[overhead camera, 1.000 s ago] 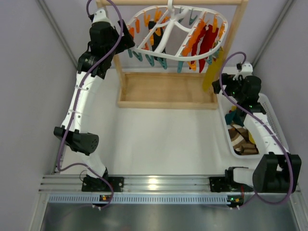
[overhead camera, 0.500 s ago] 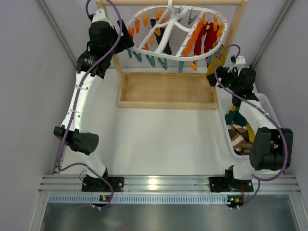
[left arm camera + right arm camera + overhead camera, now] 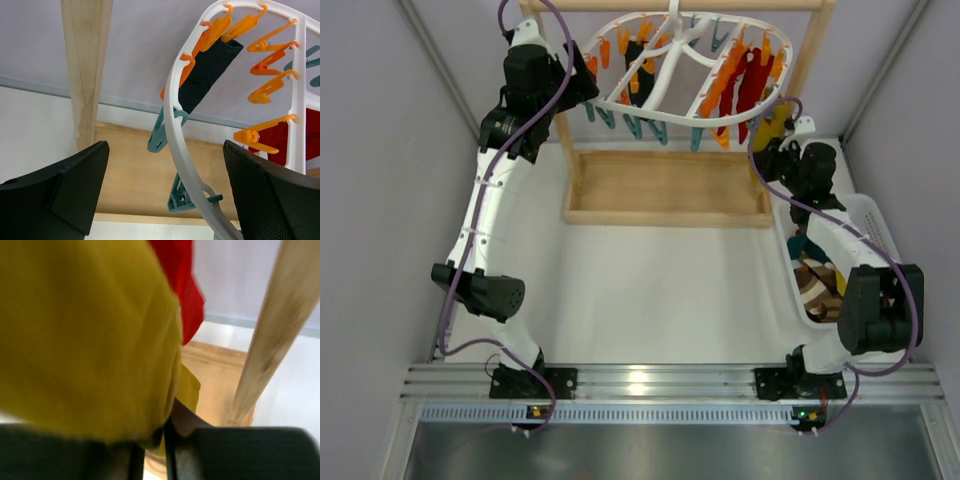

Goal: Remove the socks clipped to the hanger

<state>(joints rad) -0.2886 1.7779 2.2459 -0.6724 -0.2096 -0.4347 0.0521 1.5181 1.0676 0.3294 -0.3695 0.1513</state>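
Observation:
The white hanger (image 3: 665,75) hangs from the wooden stand, fringed with orange and teal clips. Of the socks, red ones (image 3: 750,85) and a black one (image 3: 638,58) are clipped to it, and a mustard yellow one (image 3: 772,122) hangs at its right end. My right gripper (image 3: 766,152) is shut on the lower part of the yellow sock (image 3: 85,335), beside a red sock (image 3: 177,285). My left gripper (image 3: 165,147) is open at the hanger's left end, the white ring (image 3: 175,135) passing between its fingers (image 3: 65,185), below the black sock (image 3: 210,70).
The wooden stand's base tray (image 3: 665,188) lies under the hanger, and its right post (image 3: 810,60) rises just beside my right gripper. A white basket (image 3: 880,225) holding loose socks sits at the right, under the right arm. The left post (image 3: 85,65) stands close to my left gripper.
My right gripper has moved left to the yellow sock and closed on it. The hanger swayed slightly. The left arm has not moved.

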